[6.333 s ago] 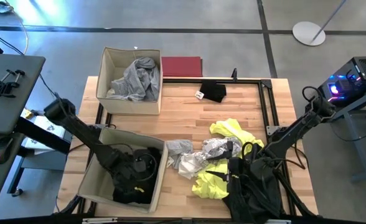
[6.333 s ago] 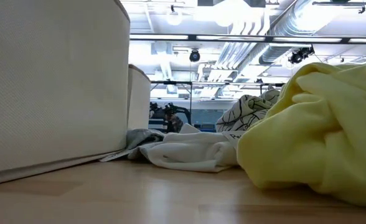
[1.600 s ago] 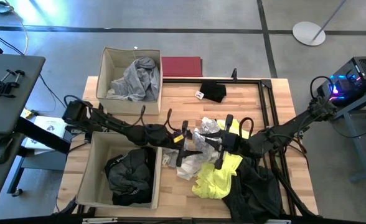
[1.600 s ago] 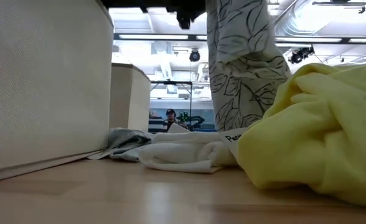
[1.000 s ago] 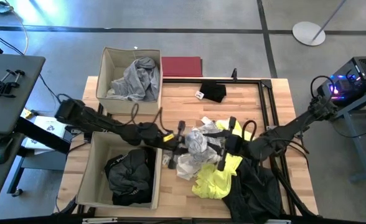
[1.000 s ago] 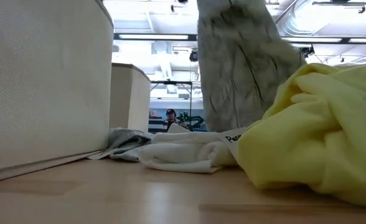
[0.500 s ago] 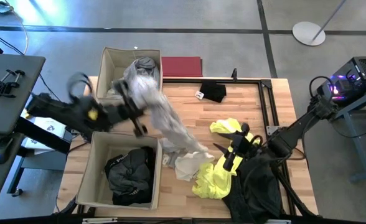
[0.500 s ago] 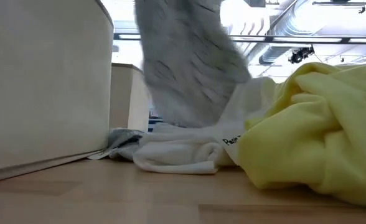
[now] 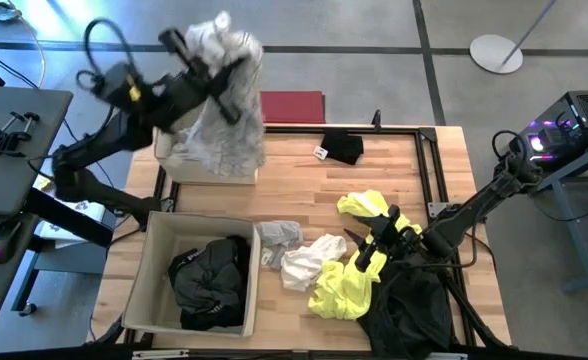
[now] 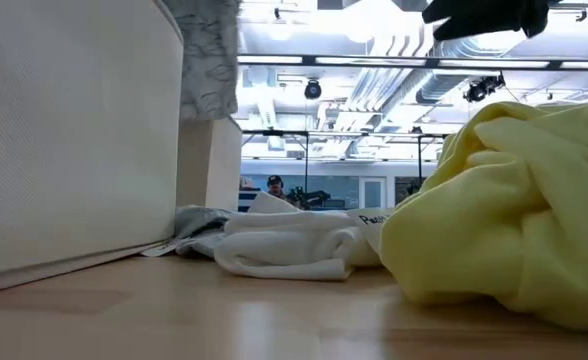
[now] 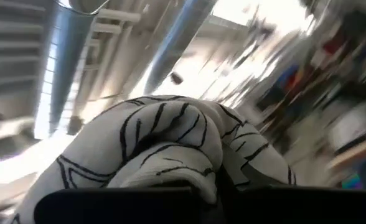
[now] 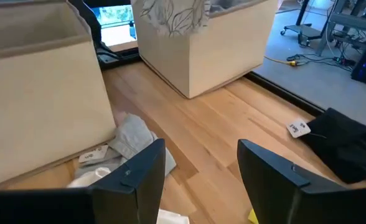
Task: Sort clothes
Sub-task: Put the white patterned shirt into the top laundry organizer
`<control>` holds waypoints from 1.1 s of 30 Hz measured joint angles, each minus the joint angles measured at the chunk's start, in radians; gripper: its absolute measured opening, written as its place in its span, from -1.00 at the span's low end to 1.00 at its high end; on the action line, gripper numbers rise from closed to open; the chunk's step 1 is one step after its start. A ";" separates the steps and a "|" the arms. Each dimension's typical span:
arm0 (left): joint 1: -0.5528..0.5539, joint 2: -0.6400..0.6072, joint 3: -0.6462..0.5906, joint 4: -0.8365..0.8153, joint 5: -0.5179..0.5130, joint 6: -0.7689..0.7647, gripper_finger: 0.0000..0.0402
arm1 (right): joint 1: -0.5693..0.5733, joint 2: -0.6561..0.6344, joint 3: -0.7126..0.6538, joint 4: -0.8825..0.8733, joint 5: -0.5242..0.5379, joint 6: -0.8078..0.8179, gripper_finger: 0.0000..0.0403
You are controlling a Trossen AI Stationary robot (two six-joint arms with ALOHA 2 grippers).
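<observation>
Above the far-left corner of the tabletop (image 9: 304, 180), your left claw (image 9: 202, 52) is clamped on the leaf-print white garment (image 9: 229, 110), which hangs limp over the far box (image 9: 164, 155): light, soft, best pinched at a bunched fold. Right claw (image 9: 369, 250) hovers spread apart over the yellow garment (image 9: 359, 290).

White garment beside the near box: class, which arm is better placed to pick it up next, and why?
Right. The right gripper hangs open close by the white garment, while the left gripper is far off over the far box, shut on the leaf-print garment.
</observation>
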State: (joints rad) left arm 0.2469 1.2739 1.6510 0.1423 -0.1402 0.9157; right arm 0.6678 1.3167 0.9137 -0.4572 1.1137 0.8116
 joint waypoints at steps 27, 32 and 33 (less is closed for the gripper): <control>0.283 0.081 0.281 -0.571 -0.454 0.282 -1.00 | 0.000 0.000 -0.046 0.099 -0.008 -0.007 -0.07; 0.292 0.019 0.281 -0.552 -0.626 0.347 -1.00 | 0.000 0.000 -0.046 0.104 -0.008 -0.008 -0.07; 0.299 0.007 0.281 -0.545 -0.661 0.363 -1.00 | 0.000 0.000 -0.046 0.104 -0.008 -0.008 -0.07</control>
State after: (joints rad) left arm 0.5462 1.2804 1.9324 -0.4029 -0.8013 1.2784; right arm 0.6682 1.3167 0.8680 -0.3531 1.1053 0.8040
